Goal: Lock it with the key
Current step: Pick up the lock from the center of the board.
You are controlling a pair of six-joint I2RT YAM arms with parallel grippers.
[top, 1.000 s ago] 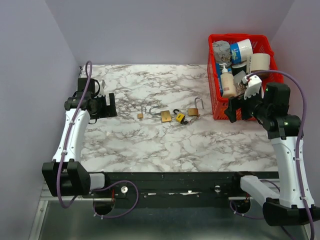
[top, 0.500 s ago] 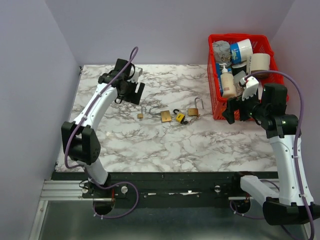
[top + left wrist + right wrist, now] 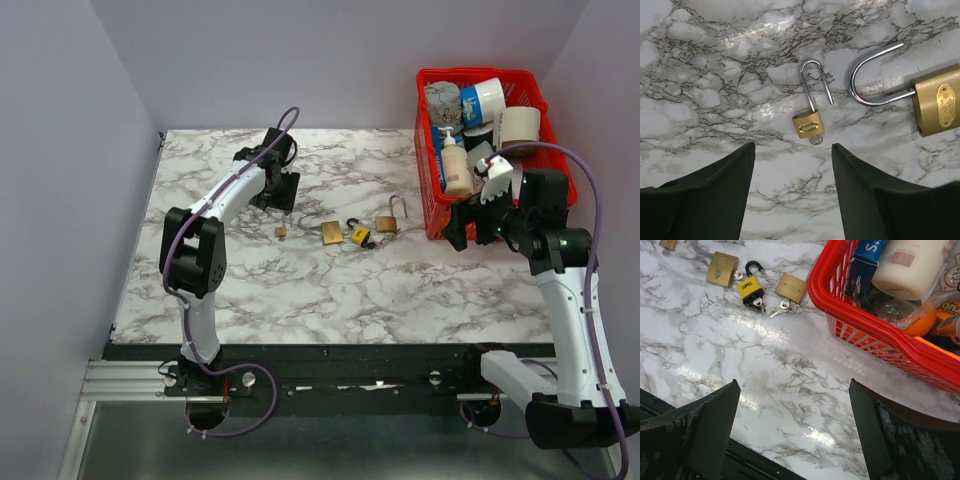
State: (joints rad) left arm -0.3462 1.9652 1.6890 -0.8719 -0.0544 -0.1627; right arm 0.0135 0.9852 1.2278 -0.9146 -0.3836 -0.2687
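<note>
Lying flat on the marble table (image 3: pixel 300 290), the small brass padlock (image 3: pixel 808 124) sits left of centre, leftmost in a row of four locks. Long axis near vertical in the left wrist view, tilted slightly: shackle toward the top of frame, body toward the fingers. In the top view the shackle points to the far wall. Shackle is thin, silver and swung open, with one leg free of the body. Body is small and gold, with an oval stamp. A small silver key (image 3: pixel 816 141) stub sticks out of the bottom.

The left gripper (image 3: pixel 791 165) hovers above it, jaws spread wide, nothing held, padlock just ahead of the fingertips and not touched.

Just right of it is a large brass padlock (image 3: pixel 940 106), shackle open and arcing toward the small one. Next come a yellow padlock (image 3: pixel 751 288) with a black shackle and another brass padlock (image 3: pixel 790 288), with loose keys (image 3: pixel 777 306) by them.

The red basket (image 3: pixel 860 315) stands at the table's right. Inside are a lotion bottle (image 3: pixel 456 165), a blue box (image 3: pixel 865 265), a blue-and-white tube (image 3: pixel 483 100), a tape roll (image 3: pixel 520 125) and something orange (image 3: pixel 922 322).

The right gripper (image 3: pixel 792 390) hangs beside the basket over bare marble, wide open, empty, well apart from the locks.
</note>
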